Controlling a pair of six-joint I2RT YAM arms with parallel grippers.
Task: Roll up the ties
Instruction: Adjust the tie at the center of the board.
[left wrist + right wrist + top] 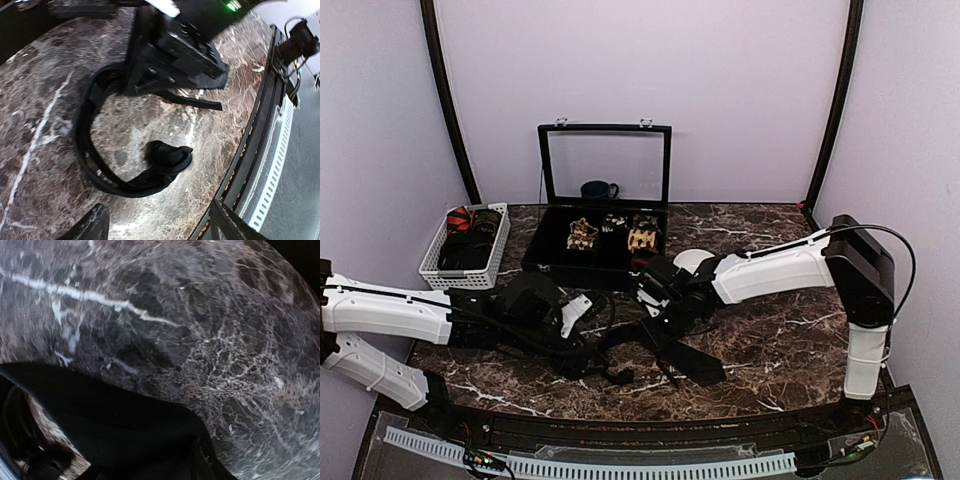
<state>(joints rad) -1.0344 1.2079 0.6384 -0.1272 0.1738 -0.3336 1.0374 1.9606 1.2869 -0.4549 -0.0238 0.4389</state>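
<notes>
Starting the black tie's (pixel 84 146) roll: left gripper (pixel 159 214) spread near its curled tip (pixel 170 155), right gripper's (pixel 660 305) closure unclear; next, probably pinching and winding that curl.

Robot lab test booth.
Plain lilac walls (pixel 650 60) stand behind and beside the marble table (pixel 770 350); a slotted cable duct (pixel 620 467) runs along its near edge.

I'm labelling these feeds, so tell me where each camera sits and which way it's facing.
Top external: above and behind the bases, looking down over the marble table; both arms show.
Left wrist: on the left arm, looking down at the black tie; its own fingers at the bottom edge.
Right wrist: close above the marble, tie along the bottom; own fingers not distinguishable.
Shared: both wrist views show the black tie.
</notes>
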